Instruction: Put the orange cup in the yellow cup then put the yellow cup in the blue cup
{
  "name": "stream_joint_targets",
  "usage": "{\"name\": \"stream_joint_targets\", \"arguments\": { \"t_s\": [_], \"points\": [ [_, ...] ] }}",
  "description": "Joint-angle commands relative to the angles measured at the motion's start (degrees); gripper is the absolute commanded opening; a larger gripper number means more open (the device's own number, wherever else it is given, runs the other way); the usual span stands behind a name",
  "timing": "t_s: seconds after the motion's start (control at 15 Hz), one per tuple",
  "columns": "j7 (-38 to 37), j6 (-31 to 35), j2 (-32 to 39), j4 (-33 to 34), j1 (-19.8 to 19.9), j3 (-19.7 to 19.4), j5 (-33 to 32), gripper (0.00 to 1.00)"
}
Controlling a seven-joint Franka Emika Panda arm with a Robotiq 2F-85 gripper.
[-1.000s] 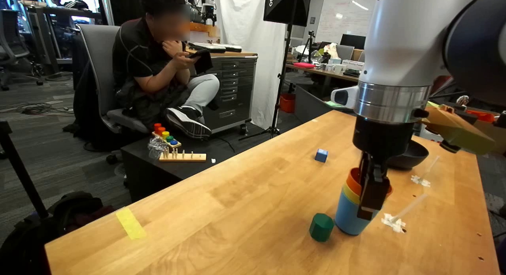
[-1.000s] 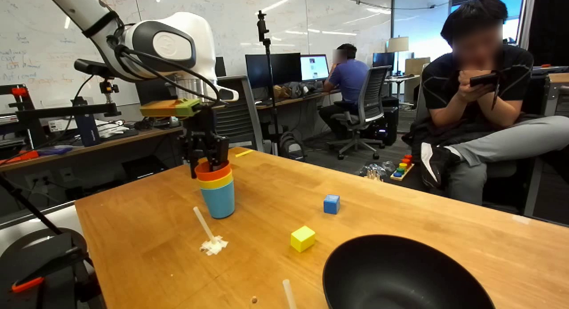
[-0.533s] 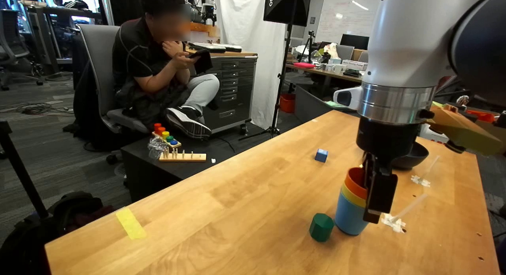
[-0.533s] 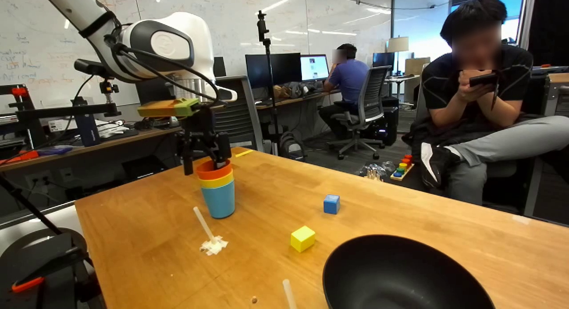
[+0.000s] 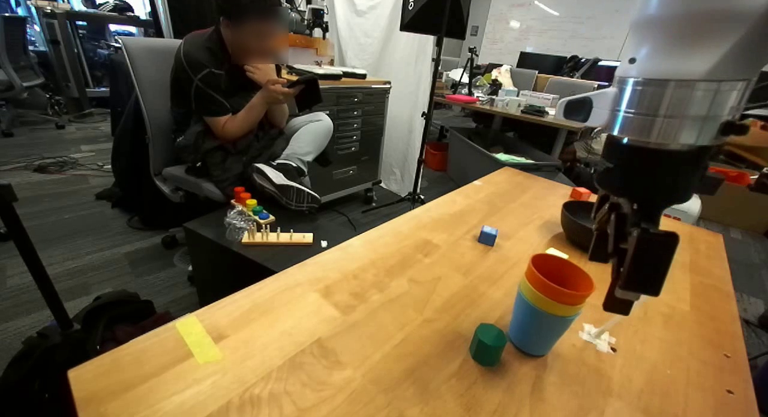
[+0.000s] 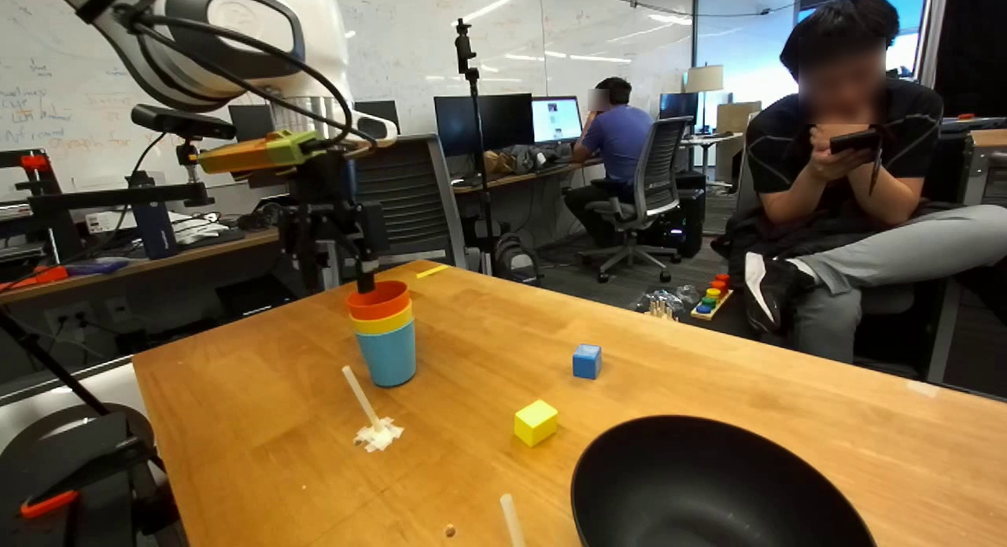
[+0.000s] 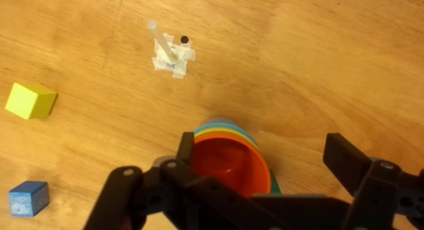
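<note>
The orange cup (image 5: 561,279) sits inside the yellow cup (image 5: 549,303), and the yellow cup sits inside the blue cup (image 5: 536,327). The stack stands upright on the table, and it also shows in an exterior view (image 6: 387,354). In the wrist view I look down into the orange cup (image 7: 228,163), with the yellow and blue rims just beyond its edge. My gripper (image 7: 260,145) is open and empty. It hangs above and to one side of the stack, apart from it in an exterior view (image 5: 611,282).
A green block (image 5: 488,345) stands close beside the stack. A blue block (image 6: 587,361), a yellow block (image 6: 536,423) and a black bowl (image 6: 708,484) are on the table. A thin straw-like post (image 7: 162,43) is taped down near the cups. A red block (image 5: 580,193) lies behind the bowl.
The gripper has opened wider, lifted a finger out of the orange cup, and moved up and sideways off the stack. The cups have stayed in place.
</note>
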State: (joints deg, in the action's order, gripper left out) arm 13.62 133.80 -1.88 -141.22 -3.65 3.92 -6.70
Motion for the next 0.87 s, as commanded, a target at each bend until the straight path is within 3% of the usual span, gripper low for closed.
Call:
{"name": "stream_joint_targets", "arguments": {
  "t_s": [0.0, 0.33, 0.47, 0.53, 0.8],
  "points": [
    [3.06, -1.24, -10.76, -5.82, 0.06, -0.81, 1.12, 1.00],
    [6.94, -8.29, -20.13, -7.65, -0.54, -3.28, 3.35, 1.00],
    [6.81, -12.72, -20.87, -6.35, -0.03, -4.43, 2.91, 1.00],
    [4.59, -9.56, -17.93, -5.82, -0.39, -3.43, 1.63, 1.00],
    [5.20, -11.95, -19.63, -5.89, -0.27, -4.41, 1.67, 1.00]
  ]
}}
